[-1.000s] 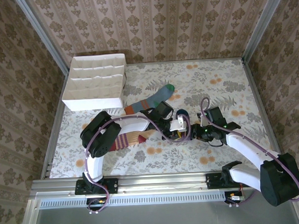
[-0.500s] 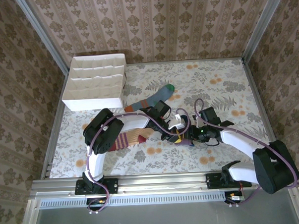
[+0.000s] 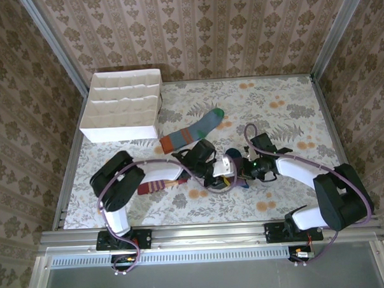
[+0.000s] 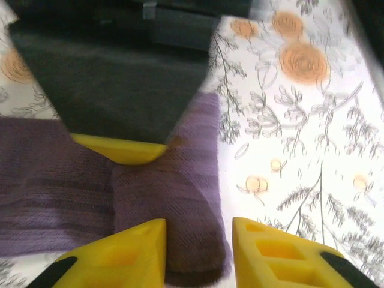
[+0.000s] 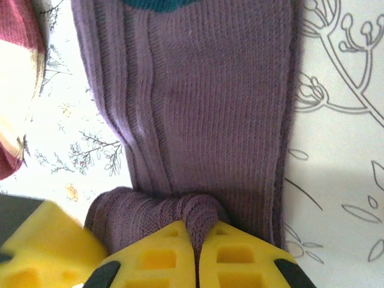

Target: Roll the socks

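1. R gripper [image 5: 197, 255]: jaws together, pinching a bunched fold of purple sock [image 5: 204, 108] at the sock's 6 o'clock end (R wrist view).
2. L gripper [image 4: 198, 252]: jaws apart, straddling the sock's doubled-over end. Fabric fills the gap btwn the pads; can't tell if they press it.
3. L wrist view: R gripper's yellow fingertip [image 4: 120, 150] sits on the sock at 10 o'clock of the L jaws, with its dark body above.
4. Purple sock lies partly folded over on table [image 3: 286, 108]. In R wrist view the ribbed leg runs toward 12, teal toe at the 12 o'clock edge. In top view it's under both grippers, approx 4 o'clock of table centre, mostly hidden by the arms.
5. Peach sock [image 3: 157, 186]: maroon stripes, 8 o'clock of centre, just beside L arm. Its edge also shows at 9–10 o'clock in R wrist view, apart from purple sock.
6. Grey sock [image 3: 194, 131]: flat, 11 o'clock of the grippers, green toe pointing 2 o'clock, orange cuff toward 8.
7. Box [image 3: 122, 105]: white, partitioned, in the 10 o'clock corner, near grey sock's cuff.
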{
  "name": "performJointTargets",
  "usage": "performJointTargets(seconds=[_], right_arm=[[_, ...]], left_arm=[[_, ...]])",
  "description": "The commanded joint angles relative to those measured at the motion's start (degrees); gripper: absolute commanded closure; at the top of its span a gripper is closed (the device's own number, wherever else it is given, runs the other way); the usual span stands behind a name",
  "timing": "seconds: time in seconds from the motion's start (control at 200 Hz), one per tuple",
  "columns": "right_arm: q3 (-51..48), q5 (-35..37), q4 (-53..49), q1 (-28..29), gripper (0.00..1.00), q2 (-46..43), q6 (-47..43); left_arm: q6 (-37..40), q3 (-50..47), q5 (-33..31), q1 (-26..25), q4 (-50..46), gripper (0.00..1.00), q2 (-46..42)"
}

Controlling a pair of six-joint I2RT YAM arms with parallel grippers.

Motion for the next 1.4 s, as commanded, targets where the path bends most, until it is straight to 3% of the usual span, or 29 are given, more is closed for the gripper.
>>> performJointTargets(seconds=[0.0,0.155,0.35,0.455,0.57,0.69,0.745,0.875,0.96,1.135,1.395], right_arm=[[-0.6,3.3,-6.3,0.3,1.0,4.0,0.1],[0.7,3.7,-8.0,0.2,1.0,5.9,-0.3],[1.1,3.3,-8.3,0.2,1.0,6.3,-0.5],[1.2,2.5,-8.0,0.2,1.0,6.1,-0.8],[0.6,0.9,-6.6,0.2,1.0,5.1,-1.0],[0.2,-0.2,-5.8,0.2,0.96,3.3,-1.1],[-0.1,-0.4,-5.4,0.2,0.88,2.1,-1.0],[-1.2,-0.1,-5.0,-0.2,0.61,-2.8,-0.4],[-2.2,0.7,-5.0,-0.4,0.54,-6.7,-0.3],[-5.8,1.4,-3.5,-0.4,0.53,-15.4,0.8],[-9.1,0.8,-1.3,-0.1,0.51,-17.5,1.8]], left_arm=[[9.9,-5.5,-12.1,-3.2,10.0,0.71,-4.9],[17.8,-9.9,-23.4,-8.0,18.0,0.62,-5.7],[19.7,-7.3,-26.6,-9.7,16.6,0.6,-0.3],[18.4,-6.0,-28.9,-10.0,16.2,0.62,2.4],[15.8,-3.6,-29.5,-9.8,11.9,0.72,4.0],[11.5,-0.5,-22.8,-7.7,3.9,0.92,4.2],[8.8,1.3,-17.9,-6.0,-0.1,0.99,4.2],[4.2,4.9,-6.8,-2.3,-7.3,1.0,5.0],[2.4,7.6,0.0,-0.4,-12.1,1.0,6.5],[-1.0,14.6,11.6,2.3,-20.8,1.0,11.6],[-3.3,21.6,16.8,3.6,-27.7,1.0,17.5]])
